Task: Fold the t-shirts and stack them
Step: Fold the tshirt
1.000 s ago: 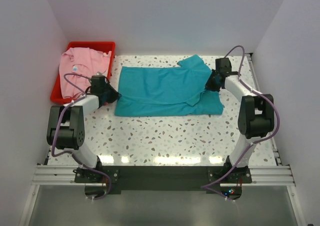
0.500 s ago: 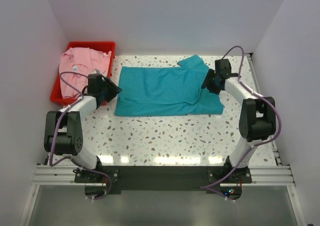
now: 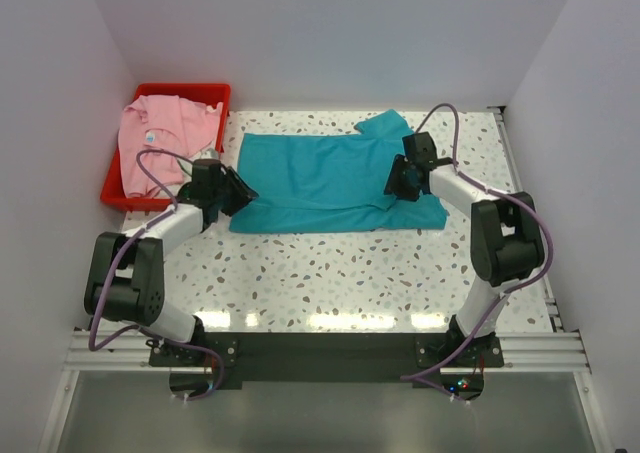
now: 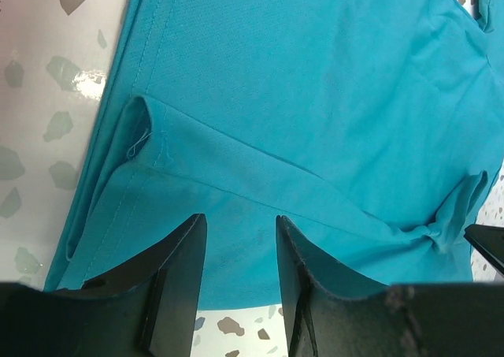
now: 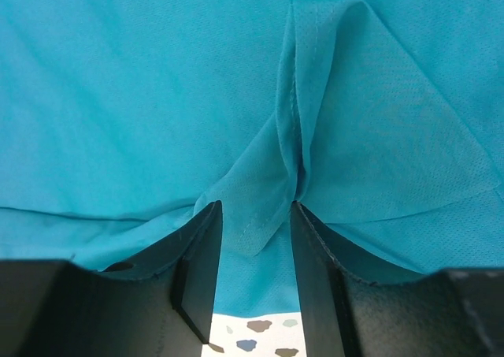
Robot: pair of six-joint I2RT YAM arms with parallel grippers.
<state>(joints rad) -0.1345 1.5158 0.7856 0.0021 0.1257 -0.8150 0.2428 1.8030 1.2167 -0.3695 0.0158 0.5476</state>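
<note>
Currently the teal t-shirt (image 3: 330,178) is lying flat on the table (image 3: 330,273), its long axis running left to right between the two arms. The left gripper (image 3: 238,188) is hovering over the shirt's left end, jaws standing apart with nothing clamped. The right gripper (image 3: 393,185) is sitting over the folded sleeve at the right end, jaws likewise apart. Each arm is nearer its own end. The pink t-shirt (image 3: 160,133) is lying in the red bin (image 3: 185,90), far left.
</note>
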